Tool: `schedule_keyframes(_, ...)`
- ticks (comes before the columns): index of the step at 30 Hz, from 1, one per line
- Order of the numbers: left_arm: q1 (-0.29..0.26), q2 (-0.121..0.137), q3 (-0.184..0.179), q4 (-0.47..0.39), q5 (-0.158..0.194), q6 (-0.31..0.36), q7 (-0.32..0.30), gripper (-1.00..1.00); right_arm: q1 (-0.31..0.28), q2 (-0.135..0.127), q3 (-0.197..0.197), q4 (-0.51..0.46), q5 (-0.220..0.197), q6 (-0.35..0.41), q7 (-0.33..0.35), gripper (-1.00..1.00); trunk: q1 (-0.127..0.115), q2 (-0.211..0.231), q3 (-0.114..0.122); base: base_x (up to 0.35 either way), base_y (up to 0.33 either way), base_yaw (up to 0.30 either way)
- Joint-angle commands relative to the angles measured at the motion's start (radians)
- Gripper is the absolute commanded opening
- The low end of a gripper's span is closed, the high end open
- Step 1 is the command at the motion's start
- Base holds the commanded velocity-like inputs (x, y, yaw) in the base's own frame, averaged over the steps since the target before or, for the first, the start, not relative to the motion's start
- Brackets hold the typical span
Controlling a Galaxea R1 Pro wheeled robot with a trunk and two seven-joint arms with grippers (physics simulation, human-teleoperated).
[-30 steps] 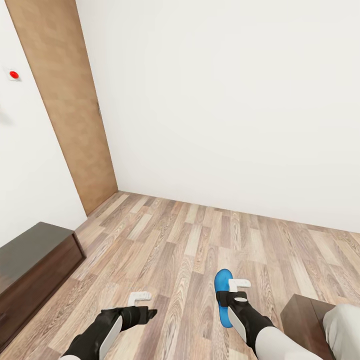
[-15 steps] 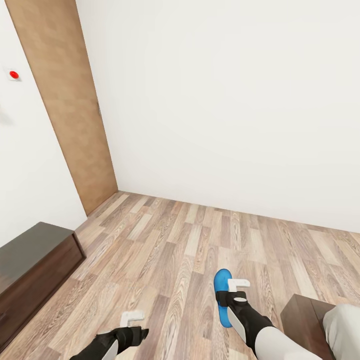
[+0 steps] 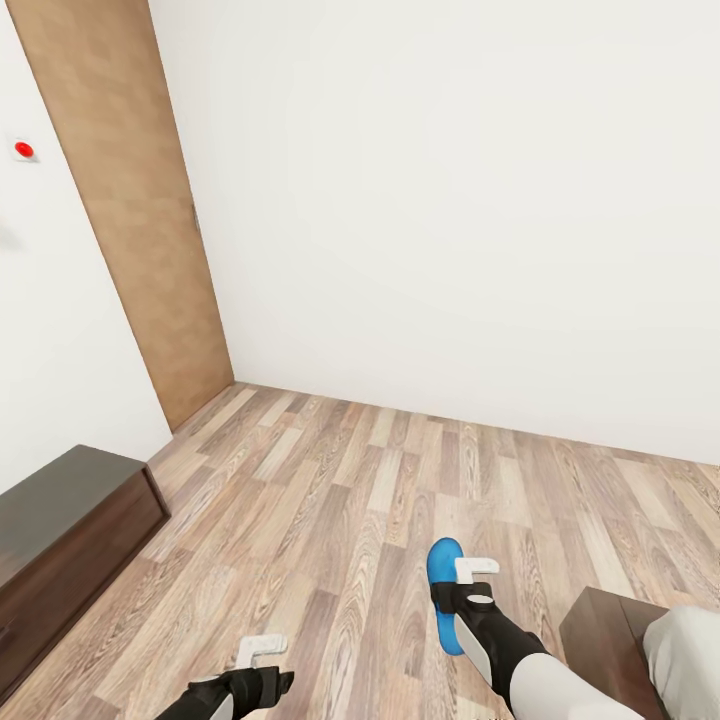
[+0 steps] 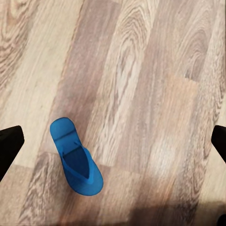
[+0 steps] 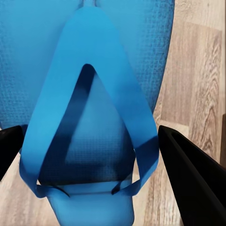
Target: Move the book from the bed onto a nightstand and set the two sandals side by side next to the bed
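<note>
One blue sandal [image 3: 443, 592] hangs just above the plank floor with my right gripper [image 3: 470, 585] shut on it. In the right wrist view its sole and thong strap [image 5: 89, 117] sit between the two dark fingers of that gripper [image 5: 99, 155]. The second blue sandal [image 4: 75, 157] lies flat on the floor under my left gripper [image 4: 113, 141], whose fingers stand wide apart at the picture's edges. In the head view the left gripper [image 3: 268, 660] is low at the bottom edge, open and holding nothing. The book is out of view, and only a bit of the bed shows at the lower right.
A long low dark brown cabinet [image 3: 60, 520] runs along the left wall below a wooden door [image 3: 130, 210]. A dark brown wooden cabinet corner [image 3: 610, 640] stands at the lower right beside my right arm. White walls close off the room corner; wood floor [image 3: 380, 480] lies ahead.
My left gripper has drawn back and down toward the bottom edge of the head view. The right gripper and its sandal have stayed in place.
</note>
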Motion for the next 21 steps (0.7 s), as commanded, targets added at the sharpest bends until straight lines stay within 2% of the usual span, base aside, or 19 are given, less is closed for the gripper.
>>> schedule_keyframes(1,0.000,0.001,-0.006,-0.002,0.010,0.006,0.000,1.00,0.000,0.000,0.003,-0.002,0.000,0.007,-0.003,-1.00,0.000,0.000,-0.001,0.000,0.000,-0.180)
schedule_keyframes(7,0.000,0.001,-0.005,-0.001,0.008,0.006,-0.005,1.00,0.000,0.000,0.003,-0.002,0.000,0.007,-0.002,-1.00,0.000,0.000,-0.001,0.000,0.000,-0.114)
schedule_keyframes(21,0.001,0.002,-0.004,0.000,0.013,-0.002,-0.006,1.00,0.000,0.008,0.003,-0.002,0.000,0.007,-0.002,-1.00,0.000,0.000,-0.001,0.000,0.024,-0.011)
